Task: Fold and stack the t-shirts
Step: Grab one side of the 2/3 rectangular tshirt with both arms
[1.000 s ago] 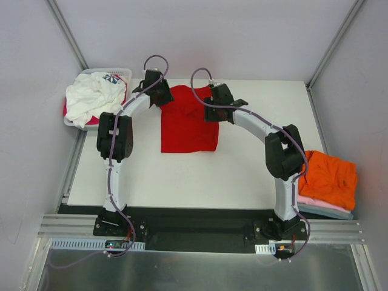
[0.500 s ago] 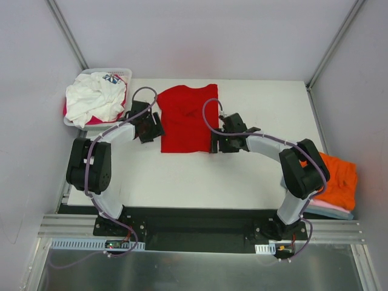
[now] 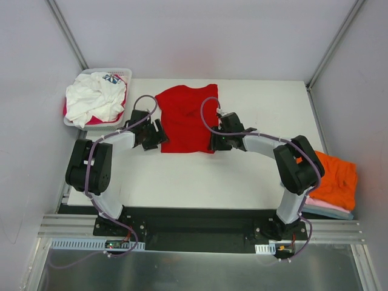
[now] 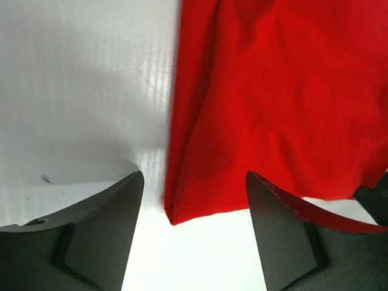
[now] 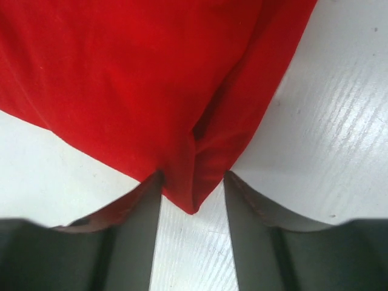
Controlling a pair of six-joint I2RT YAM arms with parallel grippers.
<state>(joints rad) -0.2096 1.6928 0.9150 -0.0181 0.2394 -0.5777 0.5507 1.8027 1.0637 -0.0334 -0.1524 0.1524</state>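
A bright red t-shirt (image 3: 185,118) lies flat on the white table (image 3: 242,176), collar end away from me. My left gripper (image 3: 159,134) sits low at its near-left corner. In the left wrist view the jaws (image 4: 194,179) stand wide open, with that corner of the red cloth (image 4: 273,91) lying between them, untouched. My right gripper (image 3: 213,140) is at the near-right corner. Its jaws (image 5: 193,179) are narrower but still open, and the pointed corner of the red cloth (image 5: 121,73) lies in the gap on the table.
A white slotted basket (image 3: 124,71) at the far left holds a white printed shirt (image 3: 91,100) over magenta cloth. At the right edge an orange shirt (image 3: 330,173) tops a pink one (image 3: 315,203) and a blue-grey one (image 3: 330,212), beside my right arm's elbow.
Both grippers have come back from the shirt's far end to its near corners. The left one then slid right and opened wider; the right jaws widened, then narrowed round the corner.
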